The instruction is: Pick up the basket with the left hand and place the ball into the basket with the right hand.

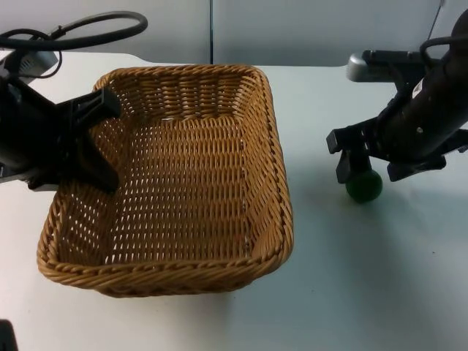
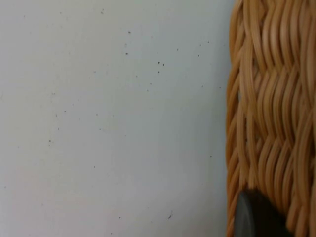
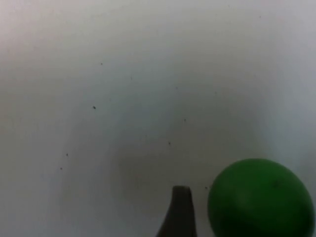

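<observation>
A woven wicker basket (image 1: 183, 183) fills the left half of the table. My left gripper (image 1: 86, 143) sits on the basket's left wall and is shut on it. In the left wrist view one black fingertip (image 2: 256, 219) presses against the wicker rim (image 2: 271, 108). A small green ball (image 1: 364, 186) lies on the white table to the right of the basket. My right gripper (image 1: 371, 172) stands open directly over the ball, one finger on each side. In the right wrist view the ball (image 3: 259, 197) lies right beside a fingertip (image 3: 180, 212).
A strip of white table (image 1: 314, 241) separates the basket's right wall from the ball. The grey partition wall (image 1: 292, 29) closes off the far edge of the table.
</observation>
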Robot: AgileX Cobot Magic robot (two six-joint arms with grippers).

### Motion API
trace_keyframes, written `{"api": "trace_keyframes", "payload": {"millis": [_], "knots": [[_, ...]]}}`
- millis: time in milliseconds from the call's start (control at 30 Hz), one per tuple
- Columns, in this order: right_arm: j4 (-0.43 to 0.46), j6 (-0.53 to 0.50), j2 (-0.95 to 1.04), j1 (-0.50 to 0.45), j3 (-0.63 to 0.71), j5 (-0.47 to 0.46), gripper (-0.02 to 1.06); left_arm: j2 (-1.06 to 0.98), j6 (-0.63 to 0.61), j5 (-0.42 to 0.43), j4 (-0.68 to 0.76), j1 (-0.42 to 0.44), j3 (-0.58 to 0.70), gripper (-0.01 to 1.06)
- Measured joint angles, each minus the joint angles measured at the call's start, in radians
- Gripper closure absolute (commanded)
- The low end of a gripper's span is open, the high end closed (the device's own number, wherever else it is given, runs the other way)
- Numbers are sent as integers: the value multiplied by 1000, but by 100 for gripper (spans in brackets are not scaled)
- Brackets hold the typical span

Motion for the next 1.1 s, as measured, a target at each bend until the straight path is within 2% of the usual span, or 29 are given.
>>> {"api": "trace_keyframes", "payload": {"millis": [433, 533, 567, 700, 733, 833, 1033, 1100], "knots": [[0, 2, 52, 0, -1, -20, 37, 0, 0, 0, 0, 0, 0, 105], [0, 2, 52, 0, -1, -22, 51, 0, 0, 0, 0, 0, 0, 105], [0, 2, 52, 0, -1, -24, 51, 0, 0, 0, 0, 0, 0, 105], [2, -5, 52, 0, -1, -29, 72, 0, 0, 0, 0, 0, 0, 105], [2, -7, 52, 0, -1, -29, 72, 0, 0, 0, 0, 0, 0, 105], [2, -25, 53, 0, -13, -31, 82, 0, 0, 0, 0, 0, 0, 105], [-15, -34, 46, 0, -102, 28, 84, 0, 0, 2, 0, 0, 0, 105], [-40, -36, 32, 0, -178, 100, 84, 0, 2, 2, 0, 0, 0, 105]]}}
